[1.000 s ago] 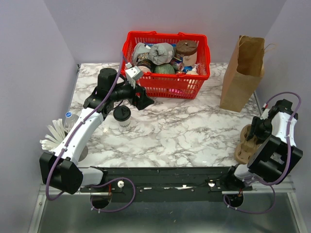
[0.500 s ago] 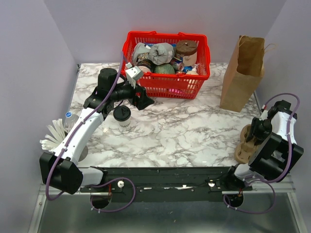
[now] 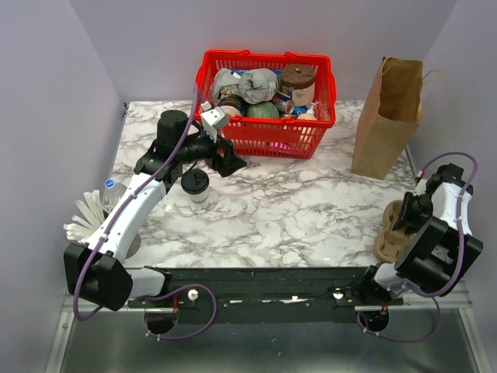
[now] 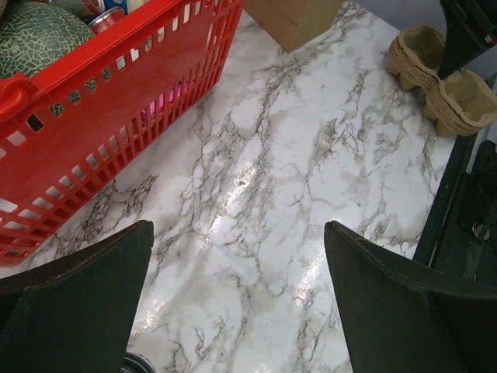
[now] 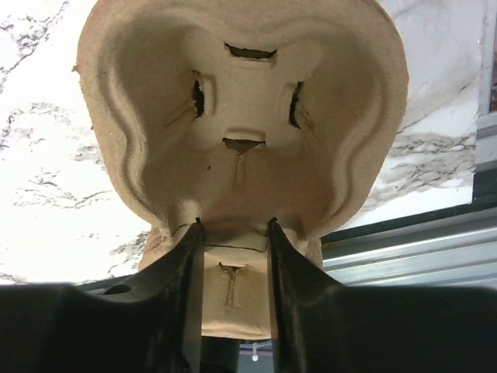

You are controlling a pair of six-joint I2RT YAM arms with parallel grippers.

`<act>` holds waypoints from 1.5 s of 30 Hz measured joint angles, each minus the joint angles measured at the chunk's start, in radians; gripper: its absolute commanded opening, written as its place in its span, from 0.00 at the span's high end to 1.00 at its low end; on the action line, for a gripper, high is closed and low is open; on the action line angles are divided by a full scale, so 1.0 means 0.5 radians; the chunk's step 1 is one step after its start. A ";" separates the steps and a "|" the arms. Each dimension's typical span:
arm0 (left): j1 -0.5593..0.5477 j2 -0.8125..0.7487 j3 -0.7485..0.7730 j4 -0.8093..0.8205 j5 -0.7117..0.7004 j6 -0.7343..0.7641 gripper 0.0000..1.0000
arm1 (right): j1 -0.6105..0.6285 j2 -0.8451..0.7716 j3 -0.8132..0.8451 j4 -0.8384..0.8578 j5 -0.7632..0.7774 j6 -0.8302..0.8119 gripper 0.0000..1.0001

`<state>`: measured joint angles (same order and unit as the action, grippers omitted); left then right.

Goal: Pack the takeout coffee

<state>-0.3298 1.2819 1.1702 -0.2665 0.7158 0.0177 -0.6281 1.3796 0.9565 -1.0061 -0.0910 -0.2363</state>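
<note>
**Takeout coffee (image 3: 195,183) stood unpacked on the tabletop (image 3: 295,210)**

At the near right corner, the right jaws were clenched on the centre ridge of a pulp cup carrier (image 5: 241,116). Farther in, toward the left edge, the coffee stood upright with its black lid on. Just beyond it the left jaws hung spread wide, holding nothing. A red basket (image 3: 268,134) of groceries sat at the far edge, and a paper bag (image 3: 384,132) stood by the far right corner.

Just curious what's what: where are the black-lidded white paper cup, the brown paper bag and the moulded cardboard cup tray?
Black-lidded white paper cup (image 3: 195,181): top view, its lid.
Brown paper bag (image 3: 382,136): top view, its front face.
Moulded cardboard cup tray (image 5: 242,101): right wrist view, its middle.
</note>
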 measured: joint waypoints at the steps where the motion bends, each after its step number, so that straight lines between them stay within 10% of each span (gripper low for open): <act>1: 0.000 0.000 0.000 0.002 0.000 0.000 0.02 | 0.000 -0.001 0.002 -0.004 -0.002 -0.001 0.72; 10: 0.000 0.001 0.000 0.024 -0.001 -0.001 0.02 | 0.000 -0.044 0.171 -0.141 -0.018 -0.012 0.81; 13: 0.000 0.001 0.000 0.035 -0.001 -0.007 0.02 | 0.000 -0.061 0.233 -0.169 -0.022 -0.017 0.99; 38: 0.000 -0.003 0.000 0.014 -0.050 0.086 0.02 | 0.016 -0.137 0.176 -0.285 -0.375 -0.994 0.88; 45: 0.000 -0.058 -0.041 0.015 -0.051 0.094 0.02 | 0.066 -0.324 0.116 -0.298 -0.476 -1.112 0.99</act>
<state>-0.3298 1.2530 1.1496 -0.2588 0.6903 0.0647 -0.5949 1.2175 1.0145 -1.1549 -0.3290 -0.7921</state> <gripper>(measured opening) 0.983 0.396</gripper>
